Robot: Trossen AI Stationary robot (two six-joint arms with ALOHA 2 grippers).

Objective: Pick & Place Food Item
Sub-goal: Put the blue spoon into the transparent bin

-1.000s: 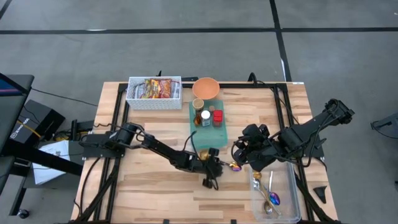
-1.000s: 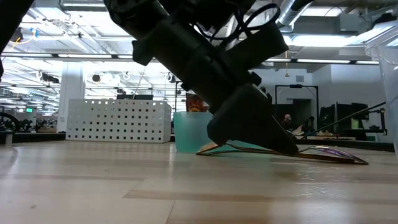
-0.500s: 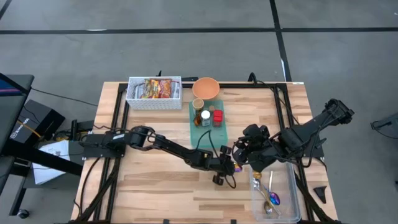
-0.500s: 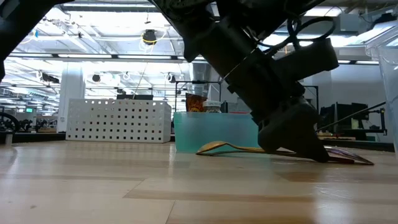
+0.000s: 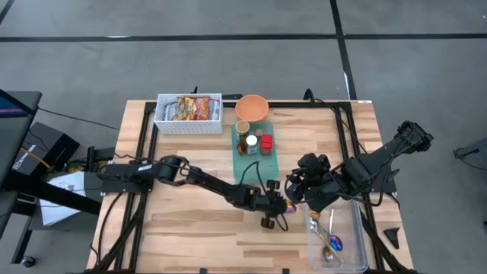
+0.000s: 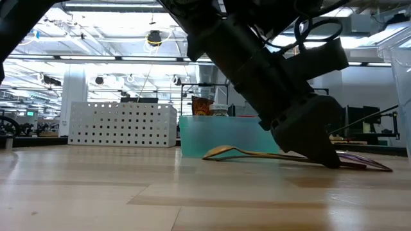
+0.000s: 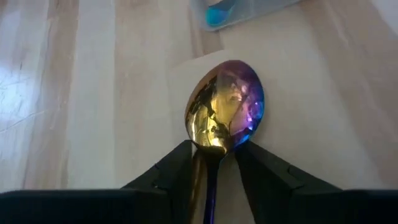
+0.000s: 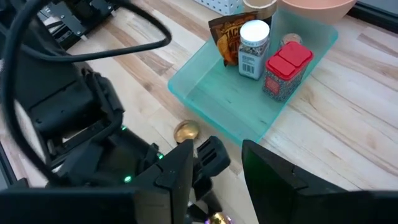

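the left pincer [image 5: 280,205] has been carried across the counter [image 5: 190,228] over the past second and is now closing on the neck of an iridescent spoon [image 7: 225,115], whose bowl lies low on the wood. the right pincer [image 5: 298,196], just beside it, cannot be told as released or clenched. the food packets [image 5: 192,107] are seen untouched in the white basket [image 5: 163,122].

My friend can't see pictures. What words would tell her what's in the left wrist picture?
A shiny gold-and-purple spoon sits between the left gripper's two dark fingers, its bowl pointing away over the pale wooden table. A see-through container's corner shows beyond it.
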